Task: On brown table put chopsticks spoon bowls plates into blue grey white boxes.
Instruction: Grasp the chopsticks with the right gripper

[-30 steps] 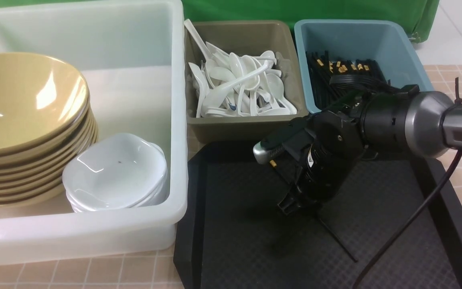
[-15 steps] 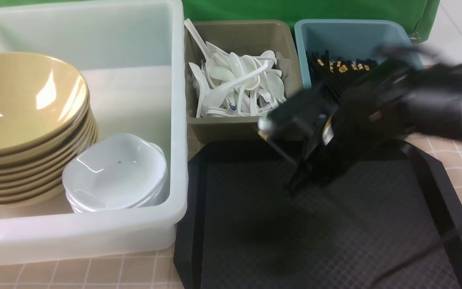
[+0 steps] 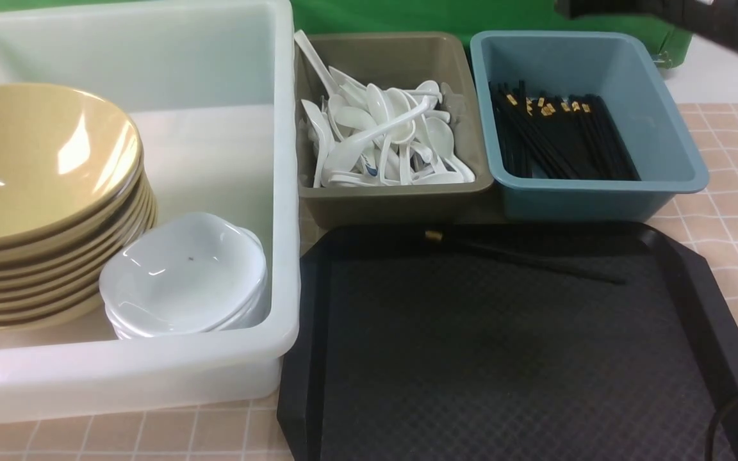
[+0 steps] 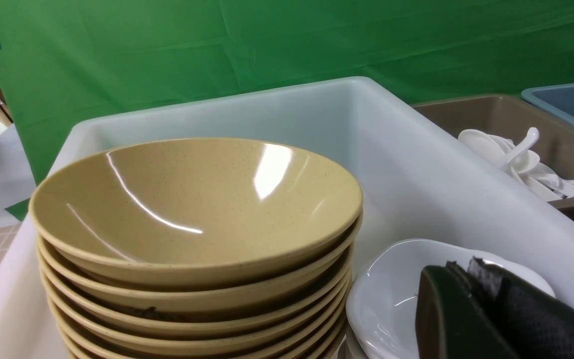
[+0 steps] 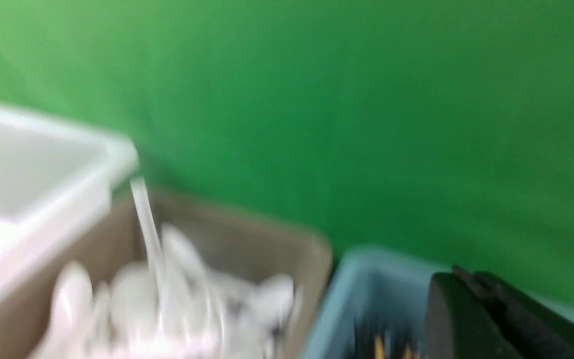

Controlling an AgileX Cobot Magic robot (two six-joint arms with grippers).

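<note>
Near the top edge of the black tray (image 3: 471,384), just right of the middle of the front view, one chopstick (image 3: 523,256) lies flat by itself, its gold end pointing left. Just above it in the picture sits the blue box (image 3: 606,198), where the other chopsticks (image 3: 561,141) lie in a bunch. I think this one chopstick is the last thing to put away, since the spoons (image 3: 382,141) are in the grey box (image 3: 394,205), and the bowls (image 3: 36,192) and plates (image 3: 183,275) sit in the white box (image 3: 215,64). It looks light, hard and stiff, but very thin and smooth, so it could slip or roll out of a pinch. I would grab it near its middle, across its length, so it does not tip. The right arm (image 3: 696,16) is a blur in the upper right corner, well apart from it. The right gripper (image 5: 464,279) looks pressed together with nothing in it. The left gripper (image 4: 461,269) looks closed and empty too, near the plates.
</note>
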